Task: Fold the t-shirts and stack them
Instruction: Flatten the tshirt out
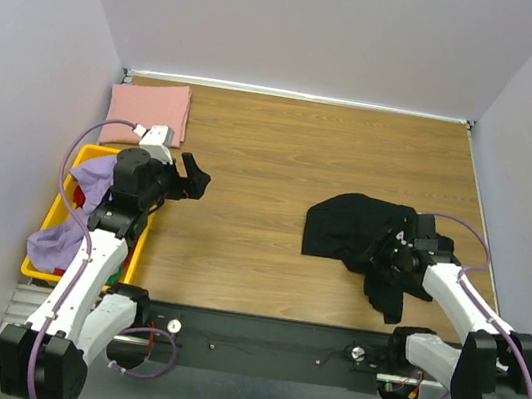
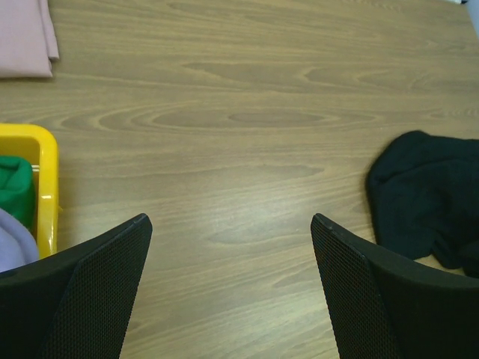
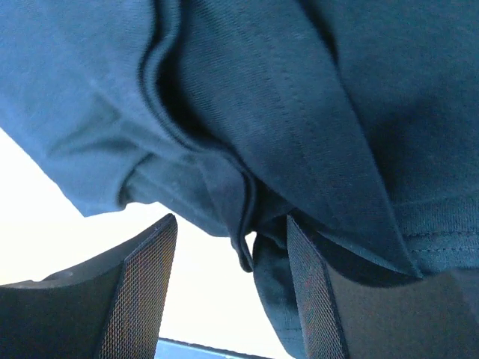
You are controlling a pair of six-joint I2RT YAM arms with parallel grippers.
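Right tool [image 3: 232, 224] over black t-shirt [image 3: 314, 97]

I can read no text, number, label or brand in any of my three views. The closest look I get is the black t-shirt [image 3: 262, 112] in the right wrist view, and its cloth shows only seams and stitching.

Crumpled black t-shirt [image 1: 348, 228] (pink t-shirt [image 1: 149, 105] folded)
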